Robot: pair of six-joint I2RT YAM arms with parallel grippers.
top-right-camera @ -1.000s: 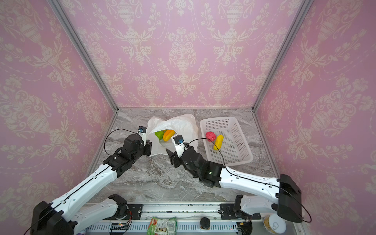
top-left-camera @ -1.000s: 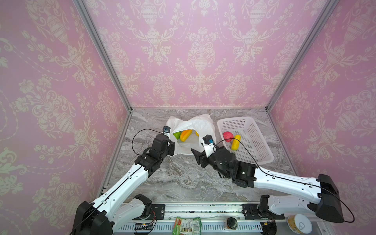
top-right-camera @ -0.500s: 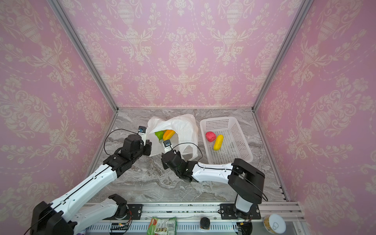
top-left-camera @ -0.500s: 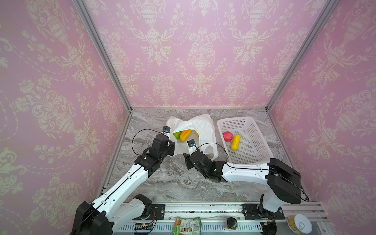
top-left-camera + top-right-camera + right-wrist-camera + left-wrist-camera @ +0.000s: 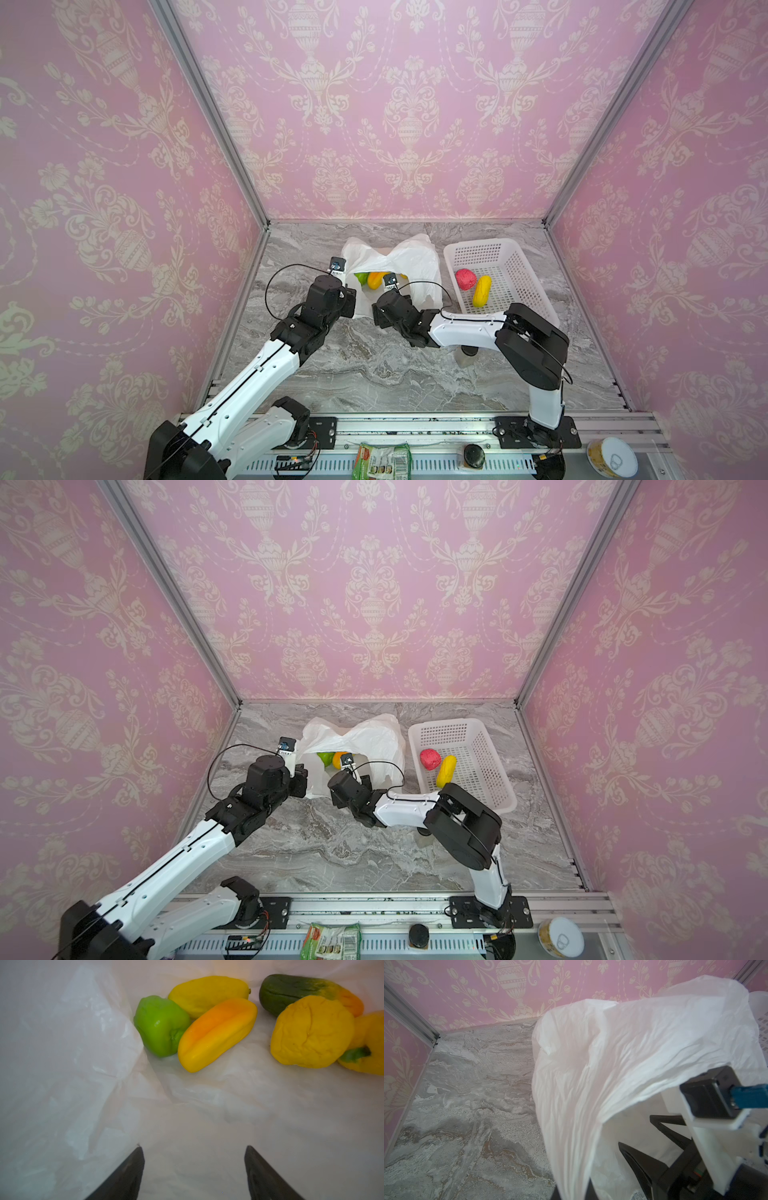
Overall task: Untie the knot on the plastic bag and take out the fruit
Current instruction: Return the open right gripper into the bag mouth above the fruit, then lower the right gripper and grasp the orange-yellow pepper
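Retrieval is the step: bag [image 5: 409, 262] gapes untied, left fingers [image 5: 350, 301] pinched shut on its rim; right fingers [image 5: 128, 1172], spread and empty inside it, must advance onto orange fruit [image 5: 216, 1034] just ahead.

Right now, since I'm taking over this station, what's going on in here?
The plastic bag is open, with no knot showing. The left gripper is shut on the bag's near edge and appears to hold the mouth up. The right gripper, open and empty, points into the bag toward the fruit lying inside. Two pieces, a pink-red one and a yellow one, already lie in the white basket.
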